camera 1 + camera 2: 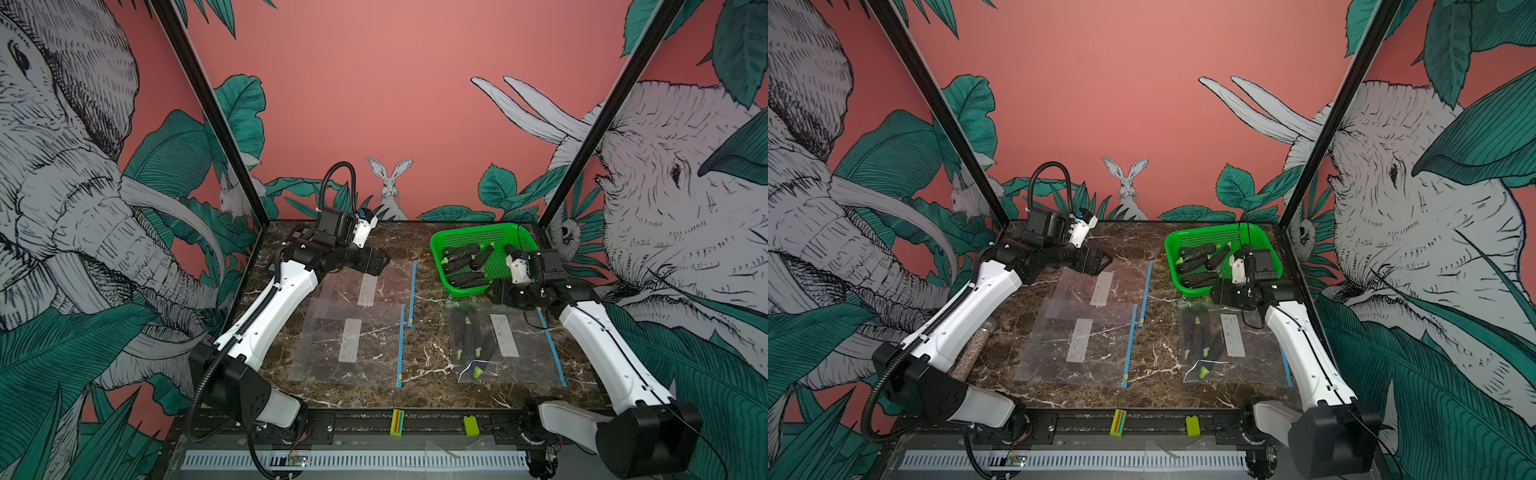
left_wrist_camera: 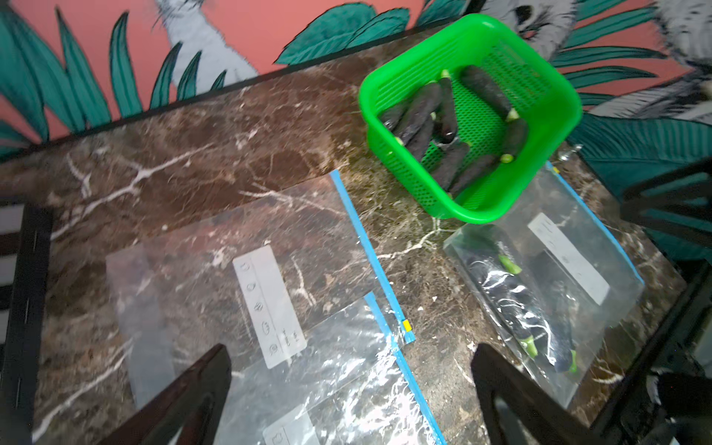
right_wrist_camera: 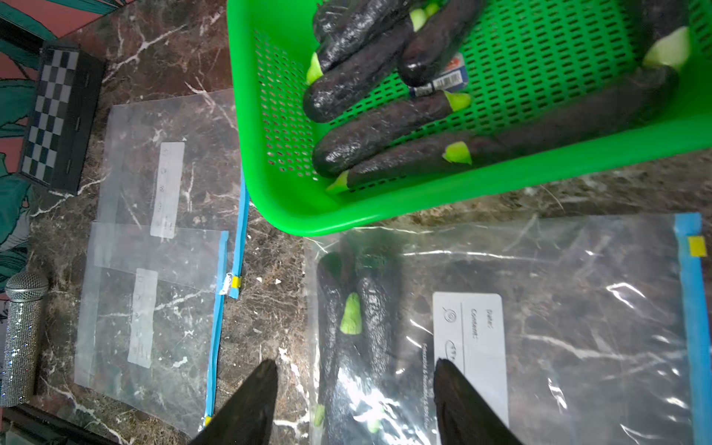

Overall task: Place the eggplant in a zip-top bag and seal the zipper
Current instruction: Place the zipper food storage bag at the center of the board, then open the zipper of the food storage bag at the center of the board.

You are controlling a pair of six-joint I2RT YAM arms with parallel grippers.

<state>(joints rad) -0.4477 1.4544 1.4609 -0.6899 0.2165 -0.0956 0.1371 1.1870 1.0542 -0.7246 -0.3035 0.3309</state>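
Right gripper — jaws stood parted, empty, above the filled zip-top bag; left gripper likewise released. Next eggplant in basket probably wanted a mid-body grasp, clear of rim.

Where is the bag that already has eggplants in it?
In a top view the filled bag lies flat on the right side of the table, just in front of the green basket, toward the robot.

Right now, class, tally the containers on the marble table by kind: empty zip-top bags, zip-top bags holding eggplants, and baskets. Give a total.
Empty zip-top bags: 2
Zip-top bag holding eggplants: 1
Green basket: 1
Total: 4
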